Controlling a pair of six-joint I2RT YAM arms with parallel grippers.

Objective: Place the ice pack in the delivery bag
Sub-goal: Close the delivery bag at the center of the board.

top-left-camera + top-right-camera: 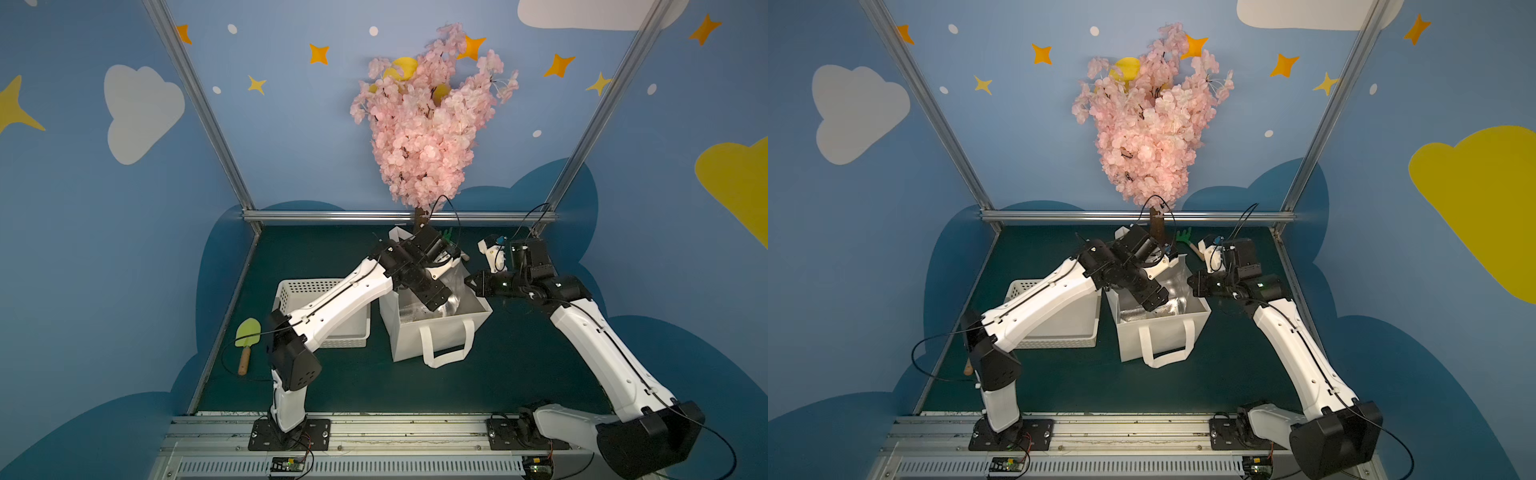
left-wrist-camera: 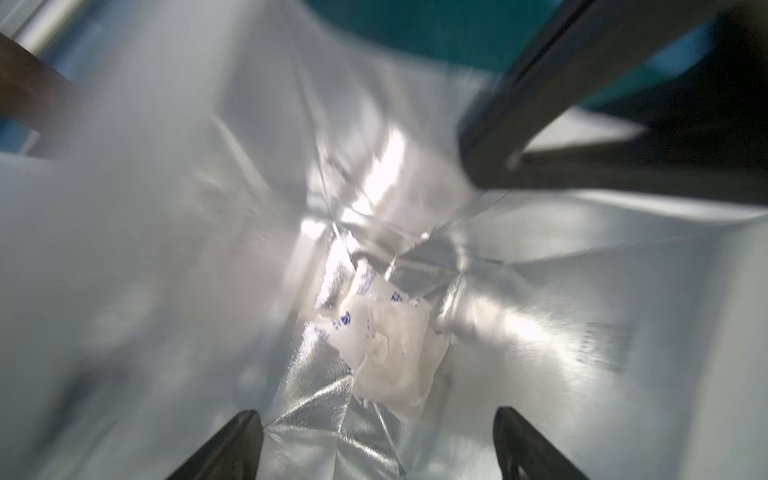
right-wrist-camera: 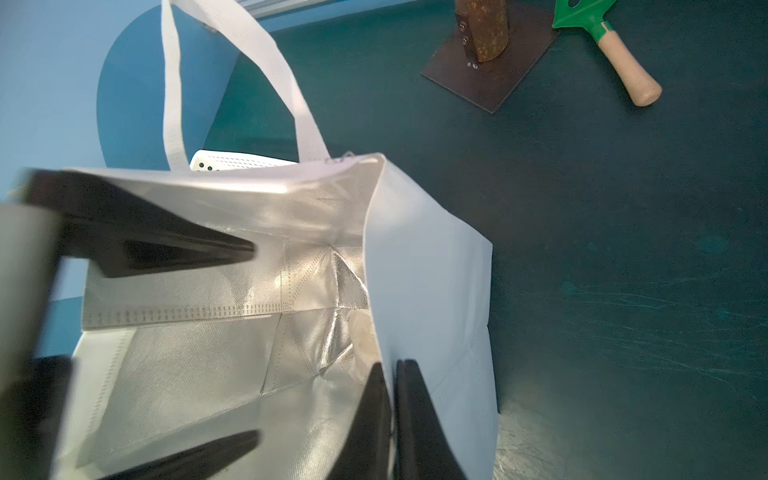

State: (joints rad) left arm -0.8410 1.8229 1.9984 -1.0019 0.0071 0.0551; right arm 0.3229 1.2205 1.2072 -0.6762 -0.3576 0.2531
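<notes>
Delivery bag point(image 3: 436, 291) rim in right pincer point(image 3: 392, 368), mouth open.

White ice pack point(image 2: 390, 345) inside open delivery bag point(image 1: 405, 332)

Blue walls point(image 1: 291, 124) painted with clouds and stars, pink blossom tree point(image 1: 424, 137), dark green tabletop point(image 1: 353, 386), aluminium frame point(image 1: 205, 112)
</notes>
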